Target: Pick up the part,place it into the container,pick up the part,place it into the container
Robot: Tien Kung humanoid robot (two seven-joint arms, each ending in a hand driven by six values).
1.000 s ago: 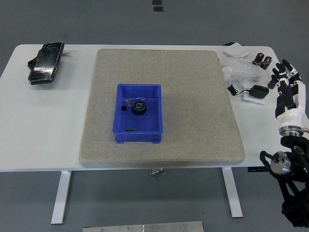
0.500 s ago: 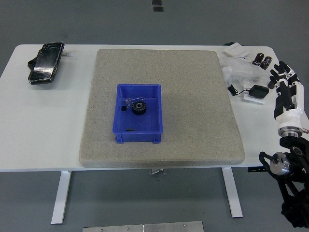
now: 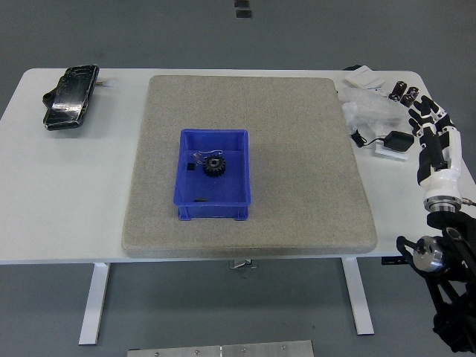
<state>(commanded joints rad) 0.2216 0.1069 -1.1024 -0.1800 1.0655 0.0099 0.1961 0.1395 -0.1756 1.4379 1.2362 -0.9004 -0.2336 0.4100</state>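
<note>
A blue open bin (image 3: 213,175) sits on the grey felt mat (image 3: 297,149) left of its middle. Inside lie a black gear (image 3: 215,166), a small clear plastic piece (image 3: 198,157) and tiny dark bits. My right hand (image 3: 427,123) hovers at the table's right edge, far from the bin, fingers spread and holding nothing. The left arm is out of view.
A black device (image 3: 68,97) lies at the table's far left. Clear plastic bags (image 3: 369,111), white cards (image 3: 363,76), small dark parts (image 3: 401,92) and a black puck on a cable (image 3: 395,140) crowd the far right corner beside my right hand.
My right hand has drifted leftward and slightly toward the far right clutter. Nothing in the bin has moved.
</note>
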